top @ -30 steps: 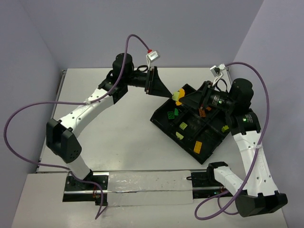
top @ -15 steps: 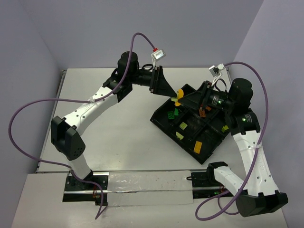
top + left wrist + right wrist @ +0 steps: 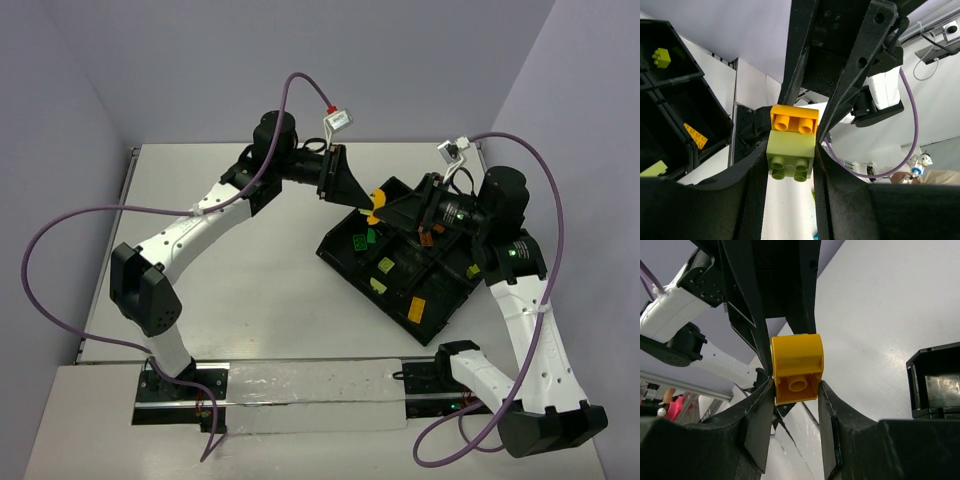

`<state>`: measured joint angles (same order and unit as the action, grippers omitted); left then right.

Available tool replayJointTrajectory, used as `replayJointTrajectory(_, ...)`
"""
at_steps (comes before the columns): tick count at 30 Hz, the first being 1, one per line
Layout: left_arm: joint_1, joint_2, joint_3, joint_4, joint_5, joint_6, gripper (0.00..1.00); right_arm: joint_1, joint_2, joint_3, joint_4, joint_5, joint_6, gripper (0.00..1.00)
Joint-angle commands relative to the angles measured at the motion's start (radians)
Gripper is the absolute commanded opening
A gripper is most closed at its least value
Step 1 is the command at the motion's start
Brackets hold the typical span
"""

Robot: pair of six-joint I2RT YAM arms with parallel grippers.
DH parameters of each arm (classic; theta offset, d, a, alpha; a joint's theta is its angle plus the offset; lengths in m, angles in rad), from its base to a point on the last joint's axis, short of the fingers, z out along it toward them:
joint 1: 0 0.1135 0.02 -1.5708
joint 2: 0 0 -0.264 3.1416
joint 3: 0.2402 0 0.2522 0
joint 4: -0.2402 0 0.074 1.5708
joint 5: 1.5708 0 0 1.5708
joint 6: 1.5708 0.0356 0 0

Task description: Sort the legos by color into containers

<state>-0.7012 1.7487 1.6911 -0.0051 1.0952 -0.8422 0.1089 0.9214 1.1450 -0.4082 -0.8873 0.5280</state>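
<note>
Left gripper (image 3: pixel 790 167): fingers closed against the pale green brick (image 3: pixel 791 149). Right gripper (image 3: pixel 796 387): fingers closed on the yellow brick (image 3: pixel 796 360), which is stacked on the green one.

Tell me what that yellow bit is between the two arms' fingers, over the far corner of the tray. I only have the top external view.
Observer: The left wrist view shows two bricks joined together, a yellow brick and a pale green brick.
Operator: Which arm has which one?
Observer: The left fingers press on both sides of the pale green brick. In the right wrist view the right fingers are clamped on the yellow brick.
</note>
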Motion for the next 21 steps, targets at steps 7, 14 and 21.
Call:
replayJointTrajectory(7, 0.049, -0.098, -0.056, 0.031, 0.045, 0.029, 0.00, -0.069, -0.099, -0.025, -0.198, 0.342, -0.113, 0.00)
replayJointTrajectory(14, 0.053, -0.028, -0.031, -0.159, -0.047, 0.111, 0.00, -0.073, -0.139, -0.030, -0.343, 0.594, -0.118, 0.00)
replayJointTrajectory(21, -0.075, 0.195, 0.198, -0.561, -0.237, 0.313, 0.00, -0.074, -0.191, -0.065, -0.579, 1.030, -0.017, 0.00)
